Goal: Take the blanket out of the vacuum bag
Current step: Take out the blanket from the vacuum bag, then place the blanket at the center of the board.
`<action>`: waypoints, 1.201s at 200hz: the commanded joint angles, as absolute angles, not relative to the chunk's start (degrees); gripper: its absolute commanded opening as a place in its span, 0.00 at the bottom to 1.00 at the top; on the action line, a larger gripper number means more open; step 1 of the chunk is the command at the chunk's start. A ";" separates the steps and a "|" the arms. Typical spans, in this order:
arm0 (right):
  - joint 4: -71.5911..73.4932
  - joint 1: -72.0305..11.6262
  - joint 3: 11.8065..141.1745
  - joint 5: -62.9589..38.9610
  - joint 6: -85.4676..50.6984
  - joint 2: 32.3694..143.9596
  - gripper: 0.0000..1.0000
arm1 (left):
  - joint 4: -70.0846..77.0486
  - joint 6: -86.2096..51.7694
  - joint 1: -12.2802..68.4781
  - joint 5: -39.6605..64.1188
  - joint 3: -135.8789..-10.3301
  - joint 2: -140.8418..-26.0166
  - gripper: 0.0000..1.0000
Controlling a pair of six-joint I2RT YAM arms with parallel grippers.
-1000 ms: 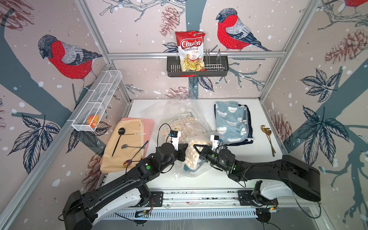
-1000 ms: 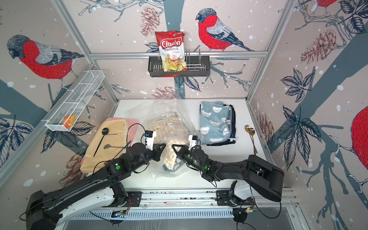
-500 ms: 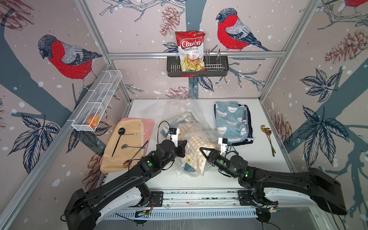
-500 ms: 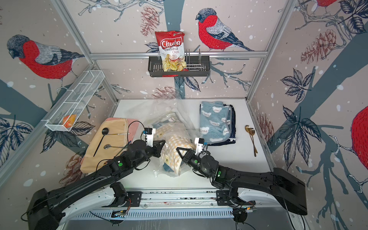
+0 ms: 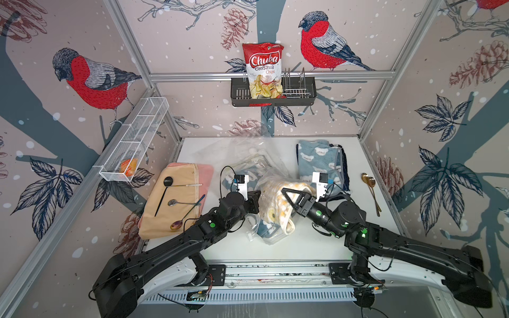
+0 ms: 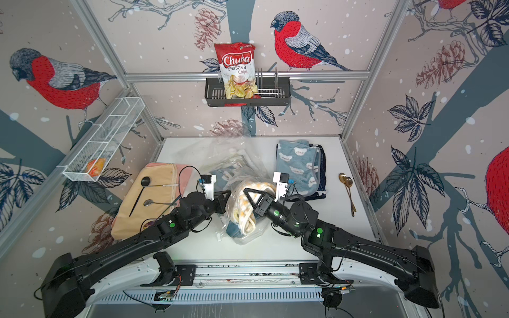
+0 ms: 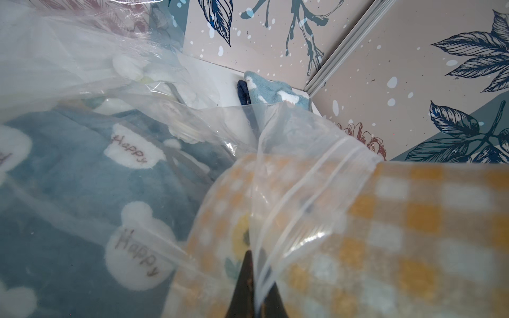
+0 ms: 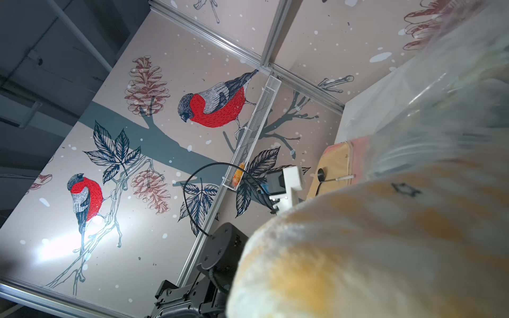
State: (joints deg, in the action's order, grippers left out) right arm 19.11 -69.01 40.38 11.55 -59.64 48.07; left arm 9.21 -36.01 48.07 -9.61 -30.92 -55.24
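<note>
The left claw (image 5: pixel 257 198) is closed on the zip-seal edge of the vacuum bag (image 5: pixel 271 239); in the left wrist view the plastic strip (image 7: pixel 300 209) runs out from between its dark fingertips (image 7: pixel 245 278). The right claw (image 5: pixel 286 192) is closed on the yellow-checked blanket (image 5: pixel 275 209), which bulges out of the bag mouth between the two claws. In both top views the bag lies crumpled at the middle of the worktop (image 5: pixel 303 245), extending toward the rear edge, with a second blue blanket (image 7: pixel 82 179) visible through the plastic. A folded blue bear-print blanket (image 5: pixel 319 162) lies near the rear right corner, and gold spoons (image 5: pixel 370 190) lie along the right edge. A tan cushion (image 5: pixel 176 203) carrying several spoons occupies the left edge.
</note>
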 commanded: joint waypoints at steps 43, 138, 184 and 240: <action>8.38 -63.13 58.79 10.57 -46.60 49.00 0.00 | 13.87 -38.12 47.81 -11.29 -27.49 -54.52 0.00; 8.07 -14.10 64.61 -30.75 -56.65 52.00 0.00 | 12.32 -39.46 47.46 -12.35 -22.69 -48.84 0.00; 9.19 1.42 56.64 -41.00 -60.81 48.13 0.00 | 8.55 -38.44 46.94 -14.13 -22.41 -45.19 0.00; 11.11 5.54 48.80 -42.19 -62.07 46.47 0.00 | 7.65 -37.45 46.19 -14.15 -21.97 -42.42 0.00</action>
